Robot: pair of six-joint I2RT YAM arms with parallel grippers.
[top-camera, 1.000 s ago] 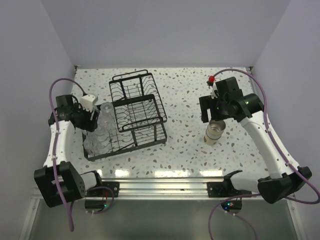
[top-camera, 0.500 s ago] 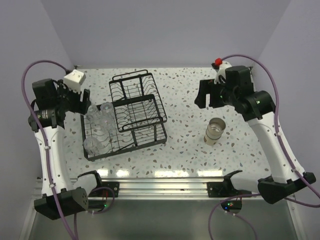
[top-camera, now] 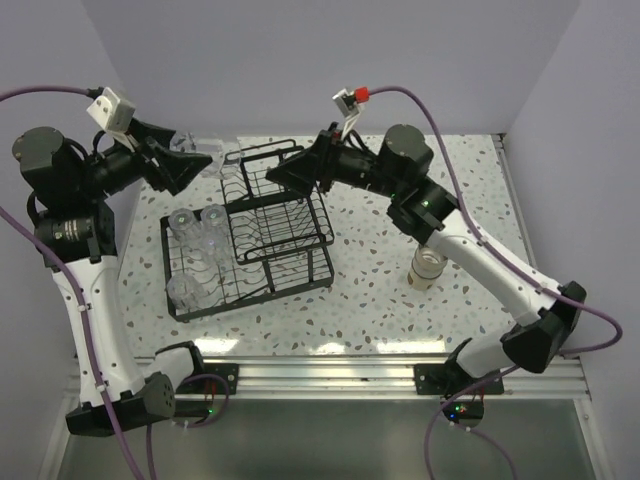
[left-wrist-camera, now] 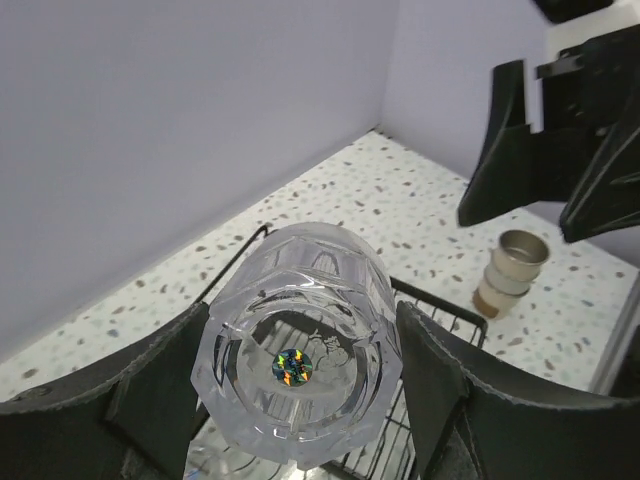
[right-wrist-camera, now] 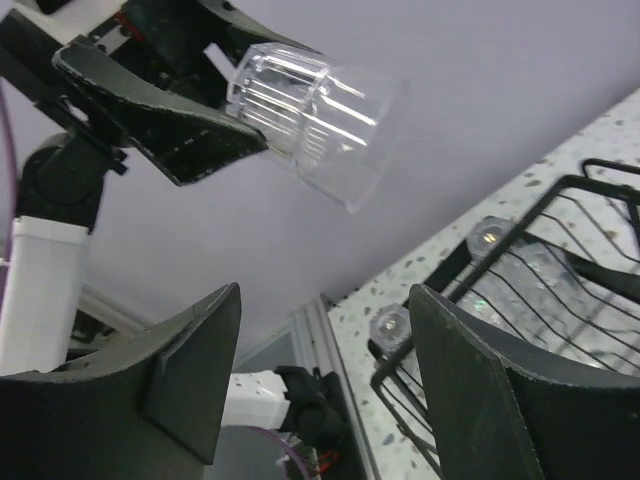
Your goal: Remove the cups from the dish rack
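The left end effector (top-camera: 198, 160) has risen from the rack's (top-camera: 290, 215) left side and now grips a clear cup (left-wrist-camera: 295, 390) high above the rack's far-left corner. The right end effector (top-camera: 283, 170) has swung off the tan cup (top-camera: 428, 265) to hang above the rack's far edge, jaws apart, facing the clear cup.

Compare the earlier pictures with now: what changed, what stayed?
The left gripper lifted a clear plastic cup out of the black wire dish rack; the open right gripper swung left towards it. The tan-beige cup and the remaining clear cups stayed put.
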